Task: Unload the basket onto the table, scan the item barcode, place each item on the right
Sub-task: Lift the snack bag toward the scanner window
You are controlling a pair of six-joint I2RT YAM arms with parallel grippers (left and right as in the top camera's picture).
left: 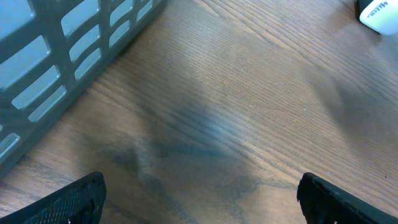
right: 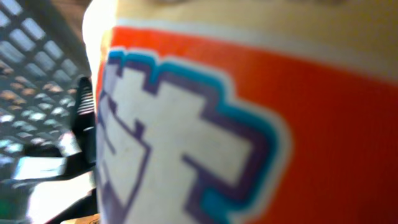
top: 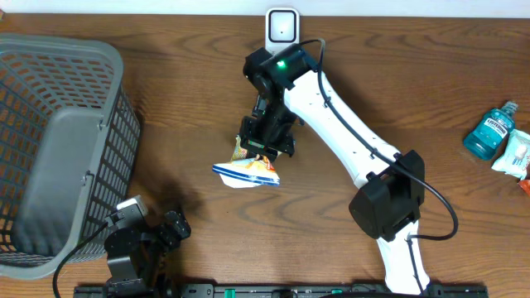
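The item is a crinkled snack bag (top: 247, 172), orange and white with blue edges, in the middle of the table. My right gripper (top: 263, 154) comes down on its upper edge and is shut on it. In the right wrist view the bag (right: 249, 124) fills the frame with orange foil and white, purple-outlined lettering, hiding the fingers. No barcode shows in any view. A white scanner (top: 282, 26) stands at the table's far edge, behind the right arm. My left gripper (top: 174, 225) hovers near the front left, open, with bare wood between its fingertips (left: 74, 202).
A large grey basket (top: 58, 141) takes up the left side; its wall (left: 56, 56) is close to my left gripper. A teal mouthwash bottle (top: 490, 131) and a white packet (top: 513, 153) lie at the far right. A white object (left: 379, 14) shows at the left wrist view's top right.
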